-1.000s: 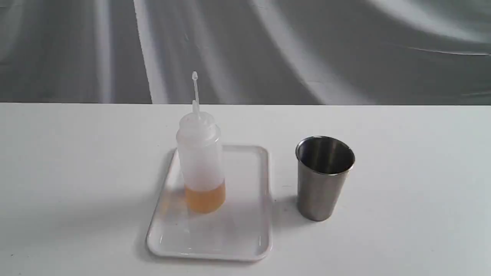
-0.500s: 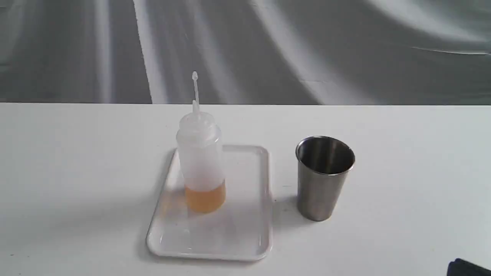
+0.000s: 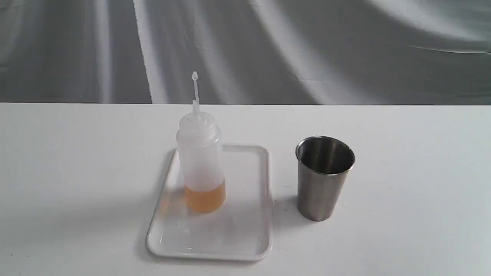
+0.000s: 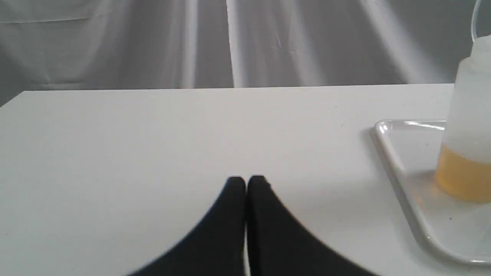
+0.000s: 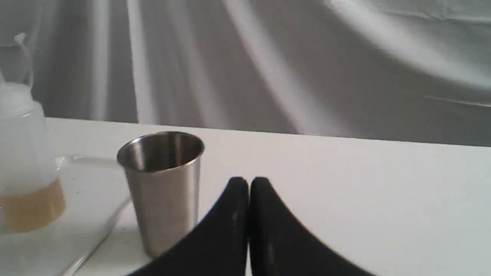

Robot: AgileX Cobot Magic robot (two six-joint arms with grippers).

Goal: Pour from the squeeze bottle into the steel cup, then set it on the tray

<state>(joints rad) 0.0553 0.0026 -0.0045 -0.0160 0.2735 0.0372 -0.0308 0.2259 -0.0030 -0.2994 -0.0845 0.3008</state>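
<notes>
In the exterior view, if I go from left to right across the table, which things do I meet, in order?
Bottle → cup. The tray lies under the bottle and reaches out on both sides of it, so it has no place of its own in the order.

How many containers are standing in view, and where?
2. The squeeze bottle stands upright on the tray; the steel cup stands on the table, just right of the tray. None looks hidden.

Left tool (image 4: 246,179) pinched shut over tabletop (image 4: 145,130); well apart, squeeze bottle (image 4: 468,126) upright on tray (image 4: 414,124).
</notes>
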